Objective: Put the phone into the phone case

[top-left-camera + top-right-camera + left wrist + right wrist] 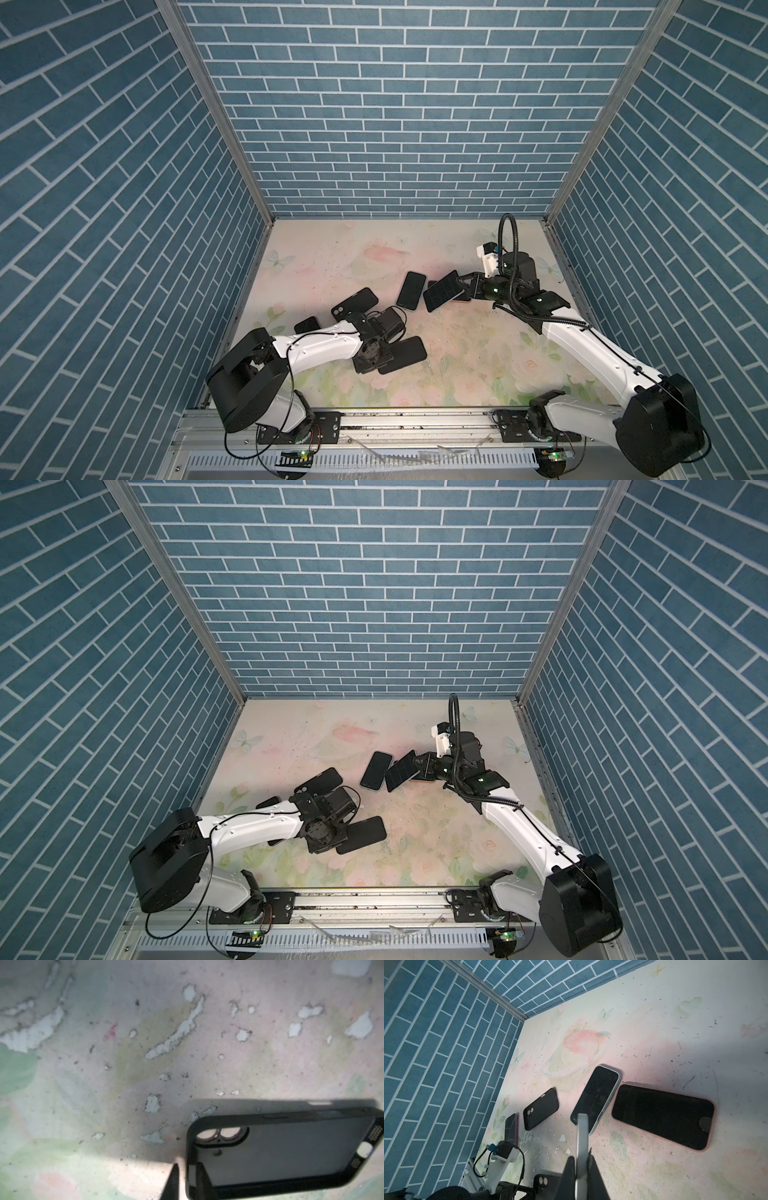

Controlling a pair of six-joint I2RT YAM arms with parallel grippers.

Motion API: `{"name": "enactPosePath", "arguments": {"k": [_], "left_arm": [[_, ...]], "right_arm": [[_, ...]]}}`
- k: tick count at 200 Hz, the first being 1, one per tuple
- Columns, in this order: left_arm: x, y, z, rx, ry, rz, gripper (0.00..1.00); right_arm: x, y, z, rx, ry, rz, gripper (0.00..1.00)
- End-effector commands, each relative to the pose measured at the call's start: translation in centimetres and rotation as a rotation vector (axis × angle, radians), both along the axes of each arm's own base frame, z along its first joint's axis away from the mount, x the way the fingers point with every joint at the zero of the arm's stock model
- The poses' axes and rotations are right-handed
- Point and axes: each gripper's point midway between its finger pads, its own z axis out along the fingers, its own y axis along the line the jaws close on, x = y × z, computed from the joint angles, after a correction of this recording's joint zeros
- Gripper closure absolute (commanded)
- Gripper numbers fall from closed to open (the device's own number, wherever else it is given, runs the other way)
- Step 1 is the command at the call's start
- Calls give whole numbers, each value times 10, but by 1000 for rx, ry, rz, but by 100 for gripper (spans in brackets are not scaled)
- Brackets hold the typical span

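While the right end effector (461, 284) (417, 764) is clamped on one edge of the phone (440, 291) (401, 776), that handset hangs tilted clear of the counter (478, 357). It sits right of centre in both top views, its glass mirroring the brick wall. From the right wrist camera the phone (582, 1132) shows edge-on, a pale rim squeezed between the two dark fingers (569, 1169). Beyond it lie a phone in a pale case (596, 1097) and, just beside that, a phone in a pink case (662, 1115), both flat and screen up.

The black phone case (405, 353) (361, 833) lies flat with its open side up, below centre in both top views, well apart from the held phone. The left end effector (188, 1165) points down over one end of it, near the camera cut-out. Its two fingers stand parted astride the case's end wall, one inside the shell and one outside. A sliver of counter shows between the outer finger and the wall, so the wall is not pinched.

A second black case (355, 303) lies above and left of the left wrist in the top views. A purple-edged phone (511, 1126) lies further left, partly hidden by the arm.
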Motion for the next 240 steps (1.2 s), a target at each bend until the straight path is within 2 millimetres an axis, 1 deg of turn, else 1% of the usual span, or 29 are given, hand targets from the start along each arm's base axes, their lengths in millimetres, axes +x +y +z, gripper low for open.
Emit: {"name": "enactPosePath", "arguments": {"k": [1, 7, 16, 26, 45, 57, 68, 76, 85, 102, 120, 130, 152, 170, 198, 221, 240], "left_arm": [[2, 7, 12, 9, -21, 52, 54], [5, 8, 18, 14, -41, 31, 49], [11, 10, 29, 32, -76, -12, 43], [17, 10, 42, 52, -119, -89, 40], [34, 0, 69, 78, -215, -328, 39], [42, -7, 79, 99, -251, -486, 39], [48, -12, 85, 135, -260, -622, 40], [51, -17, 84, 156, -252, -718, 42], [52, -25, 81, 162, -232, -812, 46], [51, -39, 71, 140, -189, -968, 47], [51, -47, 58, 131, -177, -1078, 47], [53, -52, 55, 110, -200, -1113, 47], [50, -63, 48, 42, -211, -1218, 45], [54, -63, 40, 64, -211, -1259, 44], [62, -61, 28, 91, -205, -1268, 45], [66, -55, 14, 113, -169, -1266, 48], [69, -55, 6, 108, -158, -1263, 54]], "right_arm": [[-4, -5, 19, 10, -79, 5, 100], [-6, -8, 18, 6, -76, -1, 100], [-7, -10, 17, 3, -75, -7, 100], [-9, -13, 16, 1, -73, -13, 100], [-13, -17, 16, 6, -62, -17, 100], [-16, -19, 15, 8, -48, -21, 100], [-21, -21, 14, 8, -28, -26, 100], [-24, -23, 12, 11, -10, -32, 100], [-29, -25, 8, 15, 12, -37, 100], [-38, -28, 0, 23, 62, -49, 100], [-47, -32, -8, 26, 114, -63, 100], [-52, -34, -13, 23, 136, -73, 100], [-60, -38, -20, 22, 164, -84, 100], [-63, -40, -23, 22, 176, -91, 100], [-63, -38, -25, 25, 185, -88, 100], [-62, -38, -25, 25, 186, -86, 100], [-62, -37, -25, 24, 187, -82, 100]]}}
